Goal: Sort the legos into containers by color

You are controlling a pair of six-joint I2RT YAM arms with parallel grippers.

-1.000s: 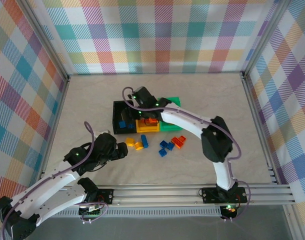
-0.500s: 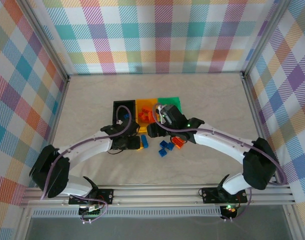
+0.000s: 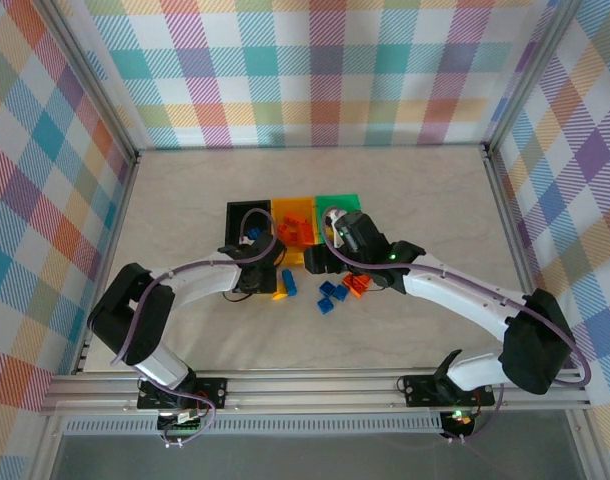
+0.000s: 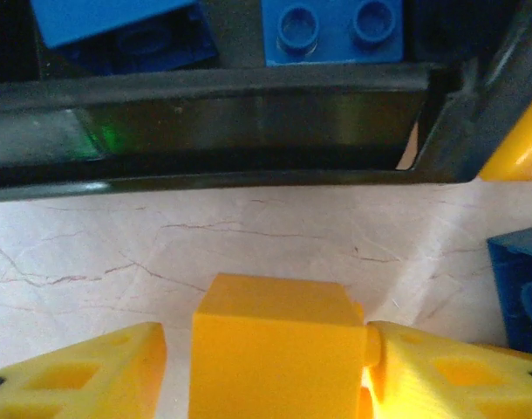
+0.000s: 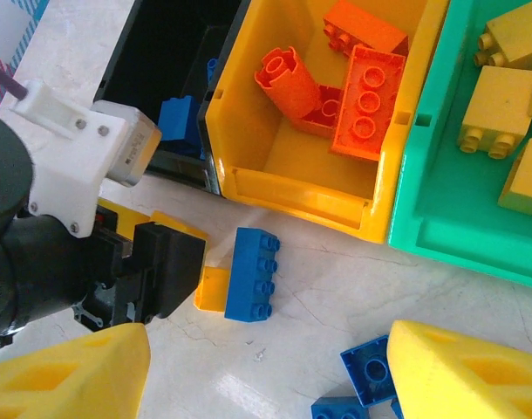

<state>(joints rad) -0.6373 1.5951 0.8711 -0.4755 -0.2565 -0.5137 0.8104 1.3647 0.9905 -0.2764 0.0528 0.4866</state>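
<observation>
Left hand (image 4: 266, 371) forward — black bin (image 4: 248, 122) ahead

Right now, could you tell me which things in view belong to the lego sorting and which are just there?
Part of the job:
black bin, yellow-orange bin, green bin, yellow brick, single blue brick, blue brick cluster, loose orange brick.

Not part of it:
plaid walls, aluminium rail.
</observation>
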